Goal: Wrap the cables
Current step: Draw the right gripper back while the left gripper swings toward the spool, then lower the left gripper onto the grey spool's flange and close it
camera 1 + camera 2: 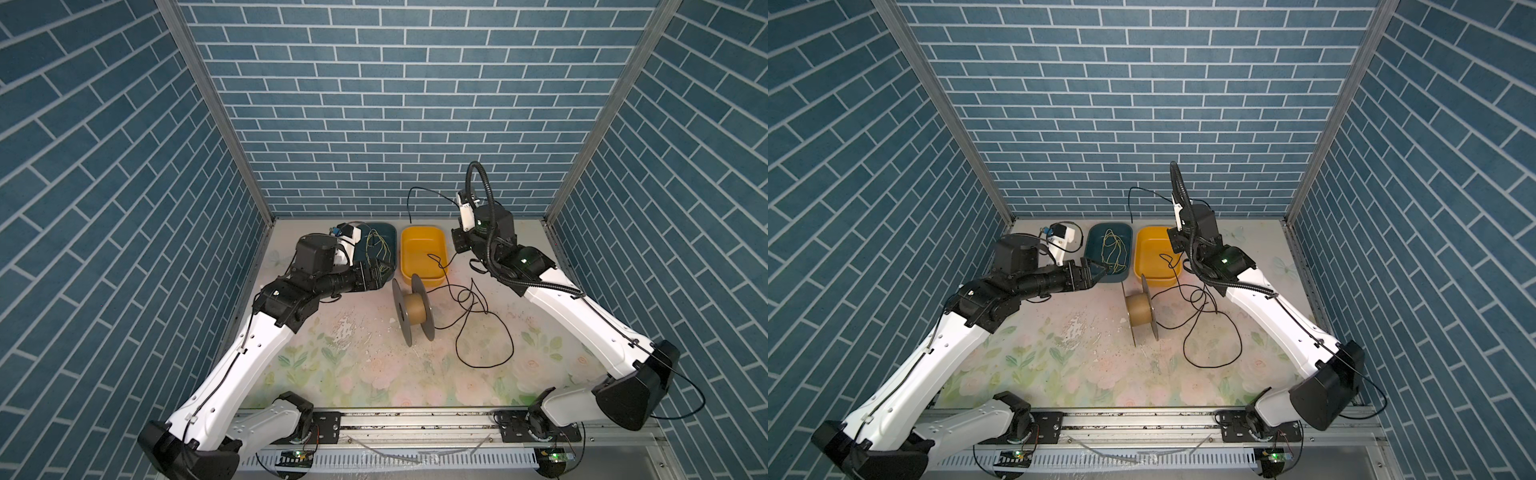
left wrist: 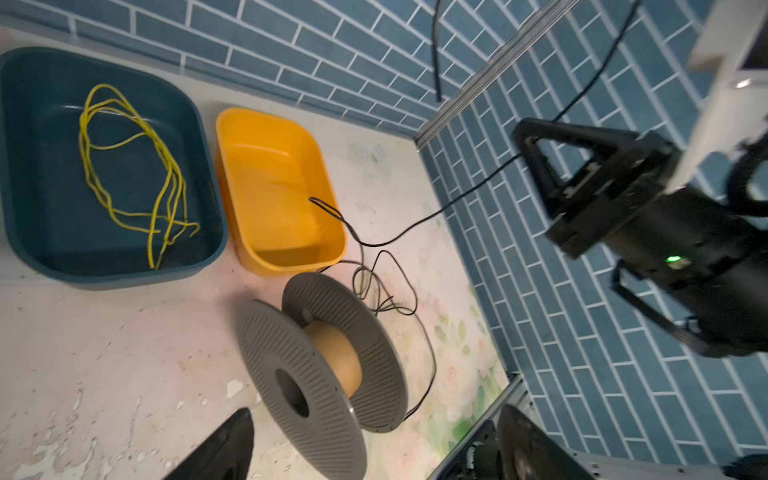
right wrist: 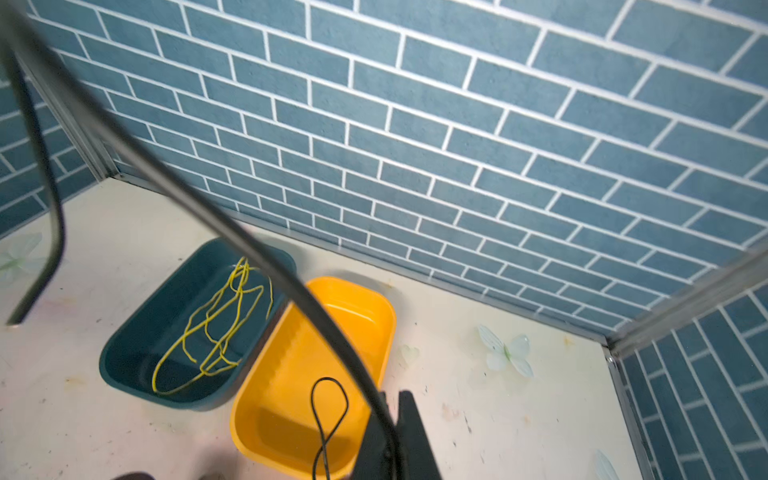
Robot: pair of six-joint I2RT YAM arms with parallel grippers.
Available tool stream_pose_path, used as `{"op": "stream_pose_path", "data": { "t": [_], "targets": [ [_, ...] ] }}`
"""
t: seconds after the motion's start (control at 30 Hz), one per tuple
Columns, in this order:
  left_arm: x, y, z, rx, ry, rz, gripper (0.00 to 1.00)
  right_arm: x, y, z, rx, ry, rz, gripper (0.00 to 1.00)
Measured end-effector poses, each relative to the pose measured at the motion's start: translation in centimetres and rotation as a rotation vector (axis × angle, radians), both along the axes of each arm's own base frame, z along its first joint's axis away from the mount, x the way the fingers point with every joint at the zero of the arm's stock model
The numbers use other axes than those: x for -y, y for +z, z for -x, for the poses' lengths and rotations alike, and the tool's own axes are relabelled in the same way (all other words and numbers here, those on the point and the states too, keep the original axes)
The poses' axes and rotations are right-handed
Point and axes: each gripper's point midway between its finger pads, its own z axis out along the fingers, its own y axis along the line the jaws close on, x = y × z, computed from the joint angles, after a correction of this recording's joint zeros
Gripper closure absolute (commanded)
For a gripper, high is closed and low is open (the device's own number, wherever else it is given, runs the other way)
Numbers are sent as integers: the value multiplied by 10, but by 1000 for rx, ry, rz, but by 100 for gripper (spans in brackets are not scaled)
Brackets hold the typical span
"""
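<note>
Blue brick-patterned walls (image 1: 374, 104) enclose a worn, floral-printed table (image 1: 353, 374) on three sides. At the back of the table stand two bins side by side: a dark teal bin (image 2: 124, 282) holding a loose tangle of yellow-green wire (image 2: 170, 174), and a yellow bin (image 2: 286, 268) on its right. A spool (image 1: 415, 309) with grey flanges and a bare cardboard core rests on its flange rims just in front of the yellow bin; no turns are wound on the core. The black cable (image 3: 226, 221) lies mostly on the table to the right of the spool in several slack, overlapping loops, with one narrow loop draped over the rim into the yellow bin. From the table it rises to the right gripper (image 2: 521, 141), raised beside the yellow bin, whose jaws are closed on it. Beyond the grip the free end arcs upward and hangs down in front of the back wall. The left gripper (image 1: 1102, 272) is held over the near edge of the teal bin, jaws spread wide and holding nothing, well apart from the cable. Contact between the cable and the spool cannot be determined.
</note>
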Motion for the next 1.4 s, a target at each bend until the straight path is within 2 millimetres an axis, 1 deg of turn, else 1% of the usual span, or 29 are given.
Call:
{"op": "stream_pose_path", "data": {
  "t": [0.13,0.23,0.3,0.4,0.47,0.57,0.67,0.77,0.87,0.97,1.03,1.17,1.33,1.4],
  "targets": [
    [6,-11,9,-10,-3,-61,15,29,-5,16,-23,-57,2,100],
    [16,-22,17,-15,-17,-106,16,47,-14,26,-39,-95,-6,100],
    [25,-32,23,-23,-35,-142,17,54,-22,32,-57,-110,-11,100],
    [36,-54,29,-54,-57,-192,20,61,-39,39,-88,-128,-8,100],
    [39,-72,30,-87,-54,-228,24,65,-53,43,-116,-138,-2,100],
    [40,-91,27,-115,-38,-268,28,68,-70,48,-150,-148,1,100],
    [43,-95,24,-112,-25,-282,30,71,-80,52,-169,-155,-4,100],
    [49,-100,23,-107,-28,-292,31,73,-83,54,-175,-162,-17,100],
    [56,-110,22,-118,-35,-318,37,73,-84,55,-178,-163,-25,100],
    [60,-122,20,-135,-36,-350,40,72,-87,56,-186,-158,-25,100],
    [59,-127,17,-137,-27,-368,46,72,-89,56,-192,-157,-31,100],
    [58,-127,14,-123,-15,-385,51,70,-93,57,-200,-154,-39,100],
    [59,-119,7,-88,-19,-408,67,68,-96,58,-208,-142,-41,100],
    [60,-117,5,-77,-23,-416,68,67,-96,58,-209,-138,-44,100]
  ]
}}
